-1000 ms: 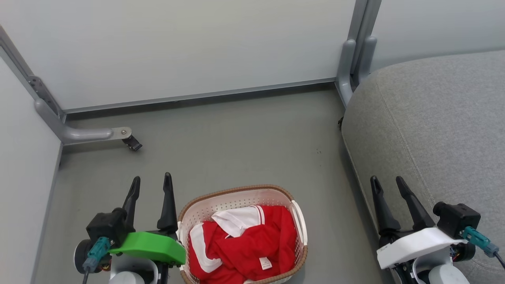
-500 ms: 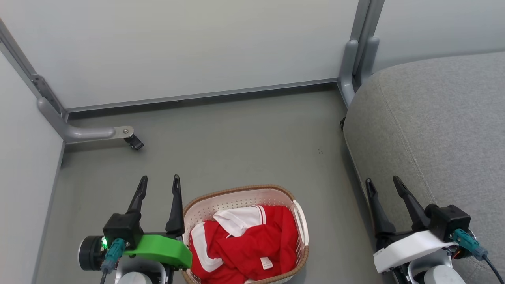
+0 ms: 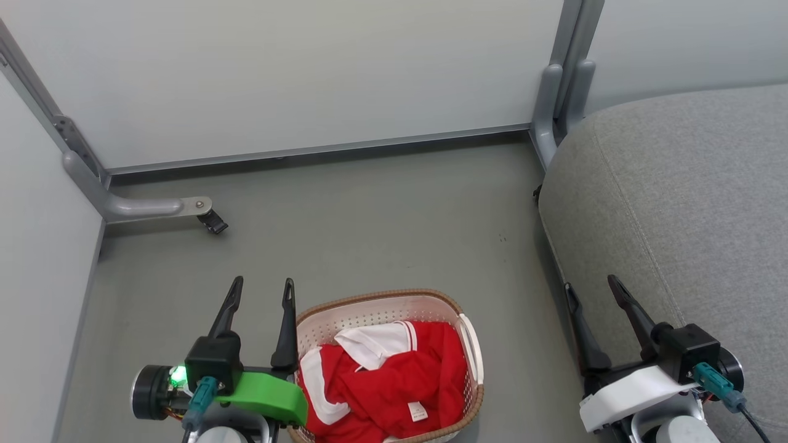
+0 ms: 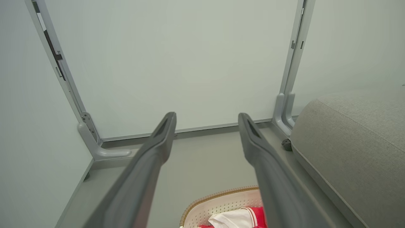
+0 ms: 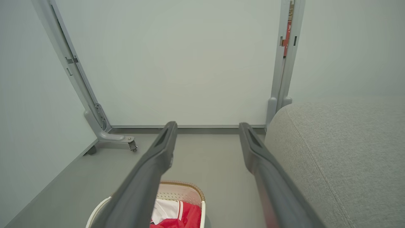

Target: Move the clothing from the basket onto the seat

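Observation:
The red clothing (image 3: 394, 381) with white collar and trim lies crumpled in the cream basket (image 3: 381, 296) on the floor at the bottom centre. My left gripper (image 3: 263, 282) is open and holds nothing, with its inner finger close beside the basket's left rim. My right gripper (image 3: 590, 283) is also open with nothing in it, at the front-left edge of the grey seat (image 3: 689, 203). In the left wrist view, the left gripper (image 4: 207, 115) points at the wall above the basket (image 4: 218, 202). The right gripper (image 5: 207, 125) shows the clothing (image 5: 186, 217) low between its fingers and the seat (image 5: 341, 152) to the right.
Pale partition panels close off the back and the left side. A grey metal foot with a caster (image 3: 212, 221) juts onto the floor at left. A grey post foot (image 3: 548, 123) stands by the seat's back corner. Bare grey floor (image 3: 369, 215) lies beyond the basket.
The head view has shifted slightly. Both grippers have drawn a little inward, the left toward the basket's rim and the right leftward along the seat's edge. Both stay open.

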{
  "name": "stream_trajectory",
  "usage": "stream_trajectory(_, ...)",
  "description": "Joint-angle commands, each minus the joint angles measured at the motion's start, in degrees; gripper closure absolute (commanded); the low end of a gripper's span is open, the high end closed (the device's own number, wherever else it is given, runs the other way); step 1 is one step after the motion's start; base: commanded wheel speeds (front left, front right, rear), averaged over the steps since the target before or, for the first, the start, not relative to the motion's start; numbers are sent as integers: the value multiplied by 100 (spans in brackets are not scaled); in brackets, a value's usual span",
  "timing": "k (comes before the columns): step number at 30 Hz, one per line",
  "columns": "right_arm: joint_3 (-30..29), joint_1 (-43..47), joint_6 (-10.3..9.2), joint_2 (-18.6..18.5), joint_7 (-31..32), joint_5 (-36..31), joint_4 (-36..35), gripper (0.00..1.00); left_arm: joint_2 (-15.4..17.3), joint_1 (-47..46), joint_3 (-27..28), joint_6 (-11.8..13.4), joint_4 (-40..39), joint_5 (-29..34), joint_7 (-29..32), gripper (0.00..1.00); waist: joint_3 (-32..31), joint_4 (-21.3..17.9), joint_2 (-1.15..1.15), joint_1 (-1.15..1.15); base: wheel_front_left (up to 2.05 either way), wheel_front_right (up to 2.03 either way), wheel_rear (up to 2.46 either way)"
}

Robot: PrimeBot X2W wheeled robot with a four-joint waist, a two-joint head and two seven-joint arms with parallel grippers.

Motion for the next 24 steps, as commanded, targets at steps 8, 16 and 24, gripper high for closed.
stream_trajectory(8,-39,68,0,-38,-104,-337,84,0,38,-95,-57,29,100,122,-101,0,-12,20,0,0,0,0,0)
stream_trajectory(16,-69,54,0,-37,-103,-275,152,0,37,-88,-27,-17,157,-93,-100,0,-18,15,0,0,0,0,0)
stream_trajectory(24,-81,36,0,-37,-103,-251,205,0,37,-106,-29,-38,198,-155,-94,0,-14,19,0,0,0,0,0)
